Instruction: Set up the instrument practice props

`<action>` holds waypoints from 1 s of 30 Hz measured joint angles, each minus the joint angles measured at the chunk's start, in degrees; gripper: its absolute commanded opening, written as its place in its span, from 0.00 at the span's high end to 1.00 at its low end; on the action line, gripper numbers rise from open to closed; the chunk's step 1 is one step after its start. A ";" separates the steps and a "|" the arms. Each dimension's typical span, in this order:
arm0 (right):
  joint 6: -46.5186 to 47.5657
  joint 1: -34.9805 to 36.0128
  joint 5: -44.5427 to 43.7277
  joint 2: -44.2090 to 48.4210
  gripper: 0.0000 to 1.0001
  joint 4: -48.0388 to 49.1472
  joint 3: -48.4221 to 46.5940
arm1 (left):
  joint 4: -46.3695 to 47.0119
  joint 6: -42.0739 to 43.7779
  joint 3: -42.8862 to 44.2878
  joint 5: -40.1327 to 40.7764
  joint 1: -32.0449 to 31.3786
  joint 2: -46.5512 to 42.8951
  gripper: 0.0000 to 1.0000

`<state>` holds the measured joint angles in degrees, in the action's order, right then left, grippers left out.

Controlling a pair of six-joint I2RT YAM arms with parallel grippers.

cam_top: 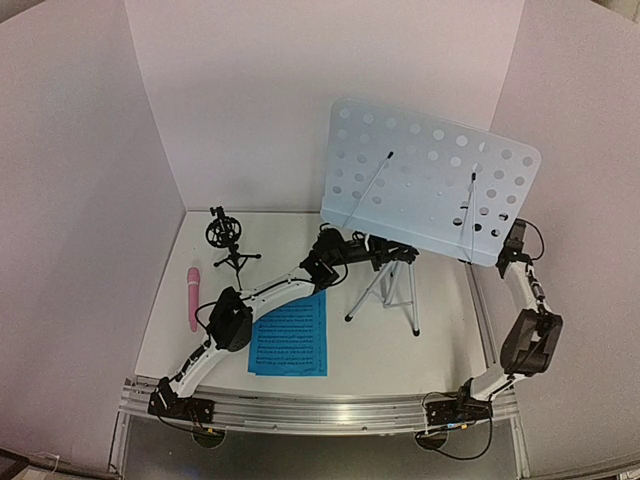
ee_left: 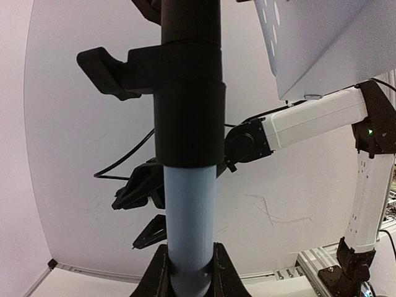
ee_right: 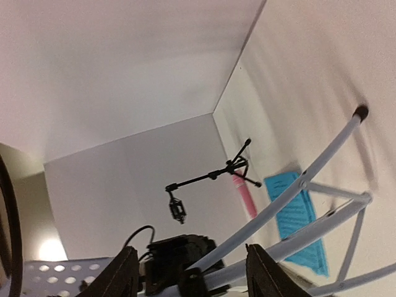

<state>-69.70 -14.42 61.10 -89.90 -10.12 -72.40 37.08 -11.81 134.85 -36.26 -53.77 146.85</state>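
The pale-blue perforated music stand point(cam_top: 430, 180) stands upright on silver tripod legs point(cam_top: 385, 290) at the middle right. My left gripper point(cam_top: 395, 252) is shut on the stand's pale-blue pole point(ee_left: 190, 216), just below its black collar point(ee_left: 189, 105). My right gripper point(cam_top: 512, 245) is by the lower right corner of the stand's desk; its jaws are wide open and hold nothing point(ee_right: 195, 272). Two blue sheet-music pages point(cam_top: 292, 335) lie flat in front of the left arm. The pink microphone point(cam_top: 193, 297) lies at the left. The black tripod mic mount point(cam_top: 228, 240) stands behind it.
White walls close in the back and both sides. An aluminium rail point(cam_top: 320, 410) runs along the near edge with both arm bases. The right arm point(ee_left: 309, 120) shows beyond the pole in the left wrist view. The mic mount point(ee_right: 210, 176) and pages point(ee_right: 297, 216) show in the right wrist view.
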 measured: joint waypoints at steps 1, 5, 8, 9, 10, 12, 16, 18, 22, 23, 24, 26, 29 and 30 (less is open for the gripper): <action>4.24 -0.20 -0.01 -0.72 0.41 -0.08 -0.39 | -0.01 -0.04 0.00 0.03 0.01 0.00 1.00; 24.51 -0.41 -2.64 -0.15 0.36 0.72 -0.09 | -0.10 -0.19 0.04 0.28 0.12 0.02 1.00; 38.18 -0.41 -4.41 3.09 0.34 3.96 3.08 | -0.52 -0.29 0.77 0.37 0.21 0.39 1.00; 42.10 -0.41 -4.37 4.29 0.33 5.73 4.51 | -0.73 -0.36 1.16 0.41 0.23 0.59 1.00; 45.19 -0.41 -4.03 5.08 0.33 7.65 5.67 | -1.03 -0.44 1.59 0.44 0.26 0.81 1.00; 50.22 -0.41 -2.44 5.60 0.33 12.50 7.53 | -1.55 -0.61 2.69 0.44 0.36 1.40 1.00; 59.98 -0.41 3.66 5.22 0.31 21.70 10.88 | -2.13 -0.72 3.58 0.29 0.45 1.83 1.00; 66.48 -0.41 6.90 5.21 0.31 25.13 12.62 | -2.14 -0.74 3.58 0.29 0.45 1.84 1.00; 79.72 -0.32 11.57 5.21 0.32 28.62 15.04 | -2.14 -1.09 3.82 0.22 0.45 1.96 1.00; 82.54 -0.15 12.25 5.21 0.33 29.12 15.32 | -2.05 -1.21 3.90 0.19 0.45 2.09 1.00; 85.46 0.02 12.76 5.21 0.33 29.59 15.56 | -1.98 -1.31 4.00 0.16 0.45 2.18 1.00; 91.31 0.62 13.17 5.21 0.34 30.34 15.94 | -2.01 -1.61 4.45 -0.06 0.48 2.43 1.00; 98.54 2.73 13.23 5.21 0.38 30.93 16.27 | -2.10 -1.74 4.87 -0.21 0.48 2.63 1.00; 100.71 3.55 13.17 5.21 0.38 31.09 16.30 | -2.15 -1.76 5.07 -0.25 0.48 2.74 1.00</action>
<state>31.01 -10.87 74.26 -84.68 20.97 -56.10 34.93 -13.57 139.92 -36.51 -53.30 149.59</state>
